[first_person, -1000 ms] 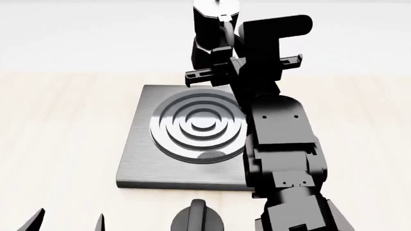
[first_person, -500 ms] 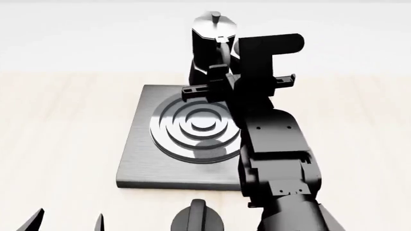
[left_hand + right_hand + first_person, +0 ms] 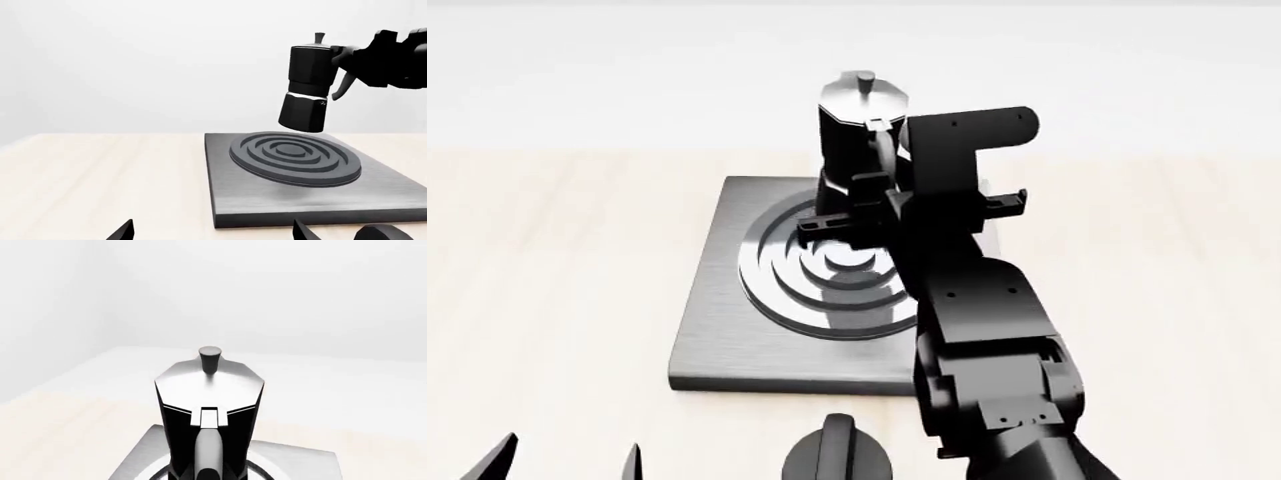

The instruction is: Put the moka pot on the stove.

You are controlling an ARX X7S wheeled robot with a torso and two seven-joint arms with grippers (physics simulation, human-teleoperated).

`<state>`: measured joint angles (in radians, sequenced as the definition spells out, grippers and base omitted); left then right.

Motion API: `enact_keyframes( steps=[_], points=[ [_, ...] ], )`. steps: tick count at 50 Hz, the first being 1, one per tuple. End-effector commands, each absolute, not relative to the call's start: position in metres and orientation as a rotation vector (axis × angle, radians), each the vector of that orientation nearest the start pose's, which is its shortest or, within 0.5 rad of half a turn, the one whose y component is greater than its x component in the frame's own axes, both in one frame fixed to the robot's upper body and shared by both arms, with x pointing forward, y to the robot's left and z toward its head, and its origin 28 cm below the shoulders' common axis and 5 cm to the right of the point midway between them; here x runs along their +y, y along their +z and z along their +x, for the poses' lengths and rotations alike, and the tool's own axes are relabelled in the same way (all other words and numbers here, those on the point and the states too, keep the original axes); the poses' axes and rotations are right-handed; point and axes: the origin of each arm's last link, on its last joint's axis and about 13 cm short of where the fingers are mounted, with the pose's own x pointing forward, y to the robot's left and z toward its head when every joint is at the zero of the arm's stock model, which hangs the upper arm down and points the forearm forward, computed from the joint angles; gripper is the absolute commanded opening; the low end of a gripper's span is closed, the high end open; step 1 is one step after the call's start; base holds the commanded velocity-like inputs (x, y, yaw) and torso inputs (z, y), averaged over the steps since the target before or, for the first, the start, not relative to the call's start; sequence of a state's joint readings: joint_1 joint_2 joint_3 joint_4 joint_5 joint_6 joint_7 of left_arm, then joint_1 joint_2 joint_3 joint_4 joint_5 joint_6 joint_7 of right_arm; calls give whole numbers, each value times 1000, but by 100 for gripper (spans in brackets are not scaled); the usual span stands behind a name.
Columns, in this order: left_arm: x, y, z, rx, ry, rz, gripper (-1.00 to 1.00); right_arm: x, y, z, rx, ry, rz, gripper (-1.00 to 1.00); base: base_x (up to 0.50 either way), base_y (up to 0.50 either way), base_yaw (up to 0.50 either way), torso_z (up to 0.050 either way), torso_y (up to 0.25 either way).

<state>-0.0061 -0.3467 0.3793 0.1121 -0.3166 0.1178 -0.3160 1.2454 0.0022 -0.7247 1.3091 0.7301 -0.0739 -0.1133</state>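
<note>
The moka pot (image 3: 857, 125), glossy black with a silvery lid, hangs in my right gripper (image 3: 874, 192), which is shut on its handle. In the left wrist view the moka pot (image 3: 305, 85) is slightly tilted and sits just above the far part of the ring burner of the stove (image 3: 267, 210); the right gripper (image 3: 350, 65) holds it from the side. The stove (image 3: 714, 330) is a square grey plate. The right wrist view looks down on the moka pot (image 3: 209, 390) and the stove (image 3: 133, 465) below it. My left gripper (image 3: 213, 235) is open and empty, near the stove's front edge.
A squat black knob (image 3: 838, 455) lies on the light wooden table (image 3: 561, 260) just in front of the stove, also seen in the left wrist view (image 3: 381, 233). My left gripper (image 3: 567, 460) shows at the head view's lower left. The right arm (image 3: 994, 380) reaches over the stove's right side.
My right arm has drawn back toward me and lowered, bringing the moka pot from beyond the stove's far edge to over the burner. The left gripper has not moved.
</note>
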Motion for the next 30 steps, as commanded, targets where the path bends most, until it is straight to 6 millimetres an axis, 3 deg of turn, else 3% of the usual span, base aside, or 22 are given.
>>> enact_keyframes(
  steps=[1,30],
  points=[
    [207,32,200,-100,-77,-29,100,-69,150,422,59,284,23,-100,0,0,0,0,10],
    [207,32,199,-99,-77,-27,100,-66,137,418,99,296,16,-100,0,0,0,0,1]
  ],
)
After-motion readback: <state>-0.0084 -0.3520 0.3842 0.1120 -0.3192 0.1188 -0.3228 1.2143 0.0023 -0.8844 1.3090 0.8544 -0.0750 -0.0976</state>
